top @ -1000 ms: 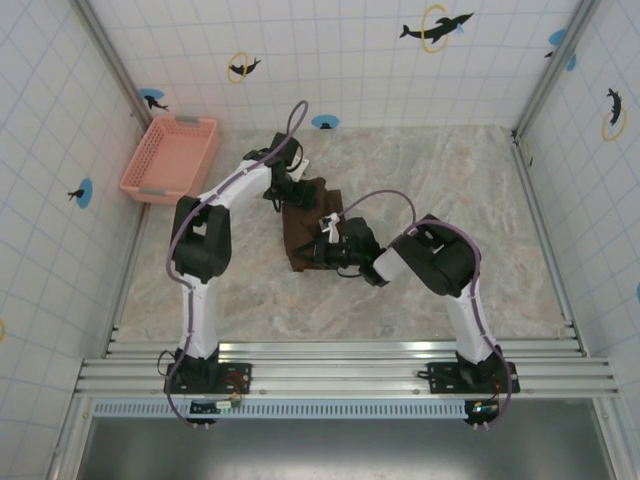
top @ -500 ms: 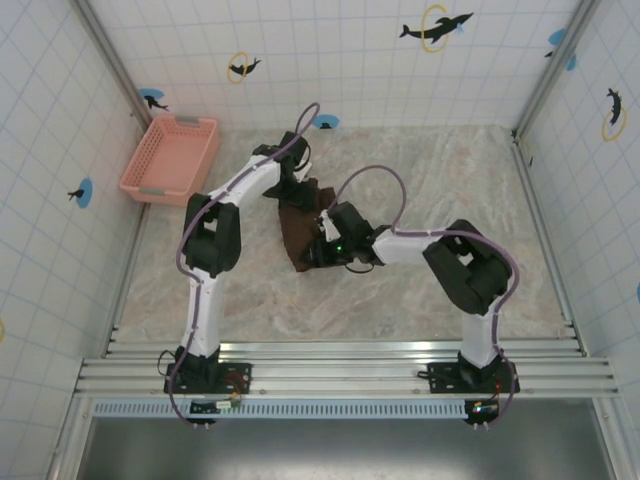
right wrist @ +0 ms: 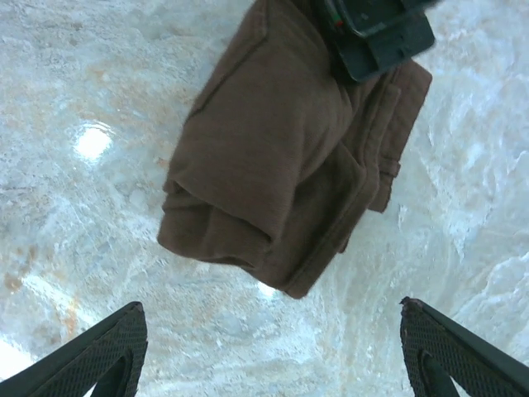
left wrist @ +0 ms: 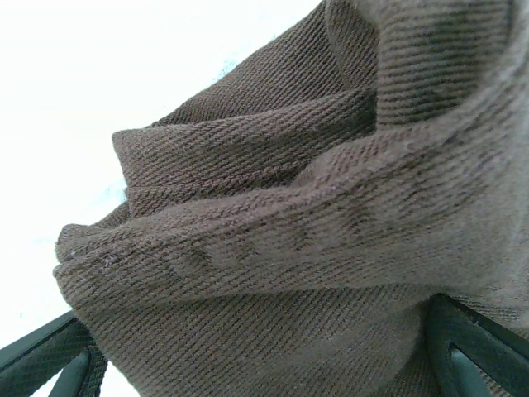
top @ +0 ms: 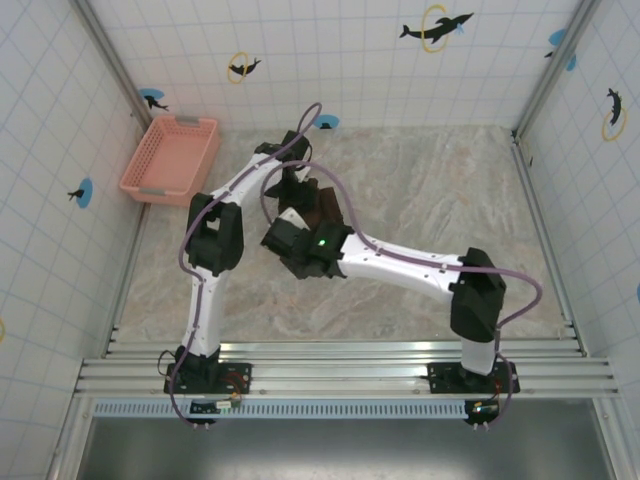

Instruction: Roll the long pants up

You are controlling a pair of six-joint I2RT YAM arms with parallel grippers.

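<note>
On the marble desk point(top: 430, 190), towards its far middle, the long pants point(right wrist: 281, 165) lie folded in a brown bundle. Since half a second ago the right arm has stretched leftward and its wrist is now above the bundle's near end; the left arm hardly moved. The right claw point(right wrist: 271, 304) is wide and empty. The left claw point(left wrist: 258, 310) has cloth between its fingers; whether it pinches, I cannot tell. In the right wrist view the bundle's long axis runs from lower left to upper right.
</note>
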